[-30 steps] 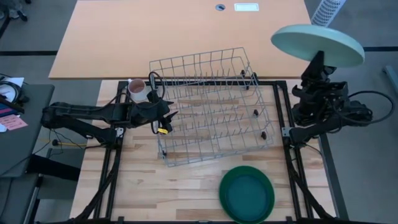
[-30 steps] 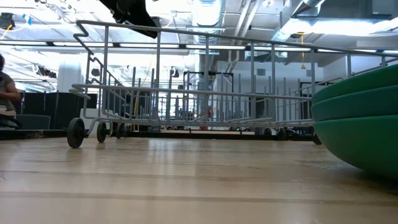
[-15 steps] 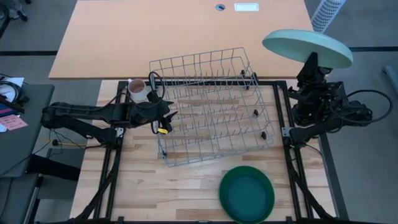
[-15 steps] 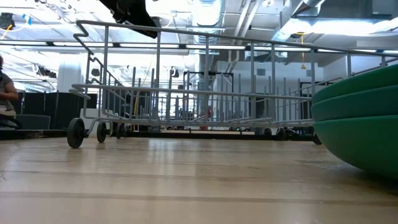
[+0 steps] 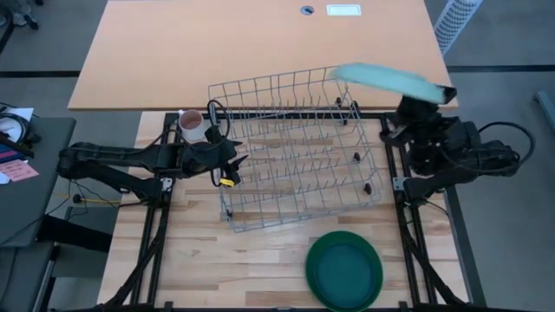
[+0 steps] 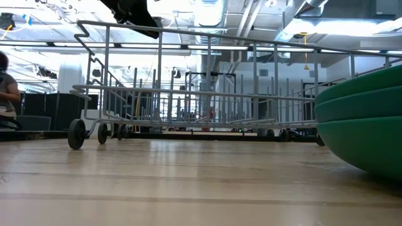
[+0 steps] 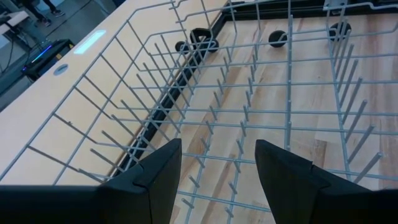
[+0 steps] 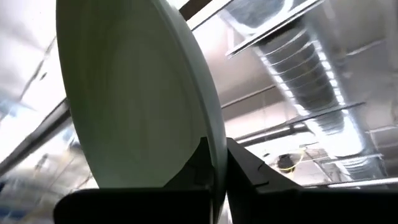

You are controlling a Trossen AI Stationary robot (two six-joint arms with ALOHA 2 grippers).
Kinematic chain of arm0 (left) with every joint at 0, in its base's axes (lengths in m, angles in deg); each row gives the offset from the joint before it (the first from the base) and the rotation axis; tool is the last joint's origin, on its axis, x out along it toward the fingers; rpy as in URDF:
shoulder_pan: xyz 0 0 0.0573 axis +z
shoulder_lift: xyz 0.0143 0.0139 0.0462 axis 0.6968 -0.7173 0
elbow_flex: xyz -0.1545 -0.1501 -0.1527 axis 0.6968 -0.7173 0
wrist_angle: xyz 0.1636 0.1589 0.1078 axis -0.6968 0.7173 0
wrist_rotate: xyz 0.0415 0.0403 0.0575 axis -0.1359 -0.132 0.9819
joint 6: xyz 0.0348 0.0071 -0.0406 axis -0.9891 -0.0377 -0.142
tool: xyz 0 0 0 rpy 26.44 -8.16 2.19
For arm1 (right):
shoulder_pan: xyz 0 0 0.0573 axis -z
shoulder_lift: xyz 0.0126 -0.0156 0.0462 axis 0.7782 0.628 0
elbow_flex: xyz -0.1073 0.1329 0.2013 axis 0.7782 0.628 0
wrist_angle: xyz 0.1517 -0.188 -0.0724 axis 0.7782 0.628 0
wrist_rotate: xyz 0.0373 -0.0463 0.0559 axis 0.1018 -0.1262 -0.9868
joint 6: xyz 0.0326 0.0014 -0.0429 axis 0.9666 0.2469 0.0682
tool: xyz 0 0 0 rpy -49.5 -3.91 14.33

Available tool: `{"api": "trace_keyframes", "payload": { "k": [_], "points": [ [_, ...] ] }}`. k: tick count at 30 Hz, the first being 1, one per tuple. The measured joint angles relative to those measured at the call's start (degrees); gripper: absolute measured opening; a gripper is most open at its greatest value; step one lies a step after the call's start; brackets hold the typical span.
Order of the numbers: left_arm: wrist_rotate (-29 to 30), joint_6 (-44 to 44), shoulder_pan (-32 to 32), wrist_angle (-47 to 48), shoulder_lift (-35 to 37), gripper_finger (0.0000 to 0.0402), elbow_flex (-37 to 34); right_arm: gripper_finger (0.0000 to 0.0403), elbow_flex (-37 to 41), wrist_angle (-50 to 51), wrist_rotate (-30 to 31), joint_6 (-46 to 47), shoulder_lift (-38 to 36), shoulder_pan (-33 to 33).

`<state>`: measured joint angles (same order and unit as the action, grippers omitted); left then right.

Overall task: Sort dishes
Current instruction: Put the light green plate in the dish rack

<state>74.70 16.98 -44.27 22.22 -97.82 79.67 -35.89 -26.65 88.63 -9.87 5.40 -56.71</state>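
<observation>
A pale mint plate (image 5: 390,80) hangs tilted in the air over the far right corner of the wire dish rack (image 5: 295,147). My right gripper (image 5: 434,97) is shut on it and shows from below in the right wrist view (image 8: 217,152). Dark green plates (image 5: 344,269) lie stacked on the table near the front edge, resting on their base (image 6: 364,125). My left gripper (image 7: 217,174) stands open at the rack's left rim (image 5: 232,165), with nothing between its fingers. My right gripper pinches the mint plate's rim (image 8: 216,134) between its two fingers, one on each face. The fingers (image 8: 245,168) point upward, slanting from the table's right side. The plate stands above them, lifted clear and leaning toward the rack.
A pinkish-white mug (image 5: 191,124) stands just left of the rack's far left corner, beside my left arm. The rack rolls on small black wheels (image 6: 76,133). An orange tabletop (image 5: 251,43) lies beyond the far edge. A person (image 6: 6,88) sits in the room behind.
My right gripper has tipped and rolled at the wrist while staying almost in place. The mint plate has swung from beyond the table's far right corner toward the left, coming over the rack's far right corner and turning from nearly flat to steeply tilted.
</observation>
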Motion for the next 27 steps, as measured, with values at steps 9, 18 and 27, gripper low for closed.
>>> {"api": "trace_keyframes", "payload": {
  "k": [9,18,27],
  "points": [
    [0.0,0.0,0.0,0.0,0.0,0.0199,0.0,0.0020,0.0,25.6,-14.9,1.6,-4.9,0.0],
    [0.0,0.3,0.0,0.0,0.0,0.0199,0.0,0.0019,0.0,44.1,-26.5,8.8,-8.0,0.0],
    [0.0,0.5,0.0,-0.1,0.0,0.0199,0.0,0.0019,0.0,59.7,-27.5,16.3,-6.5,0.0]
  ]
}}
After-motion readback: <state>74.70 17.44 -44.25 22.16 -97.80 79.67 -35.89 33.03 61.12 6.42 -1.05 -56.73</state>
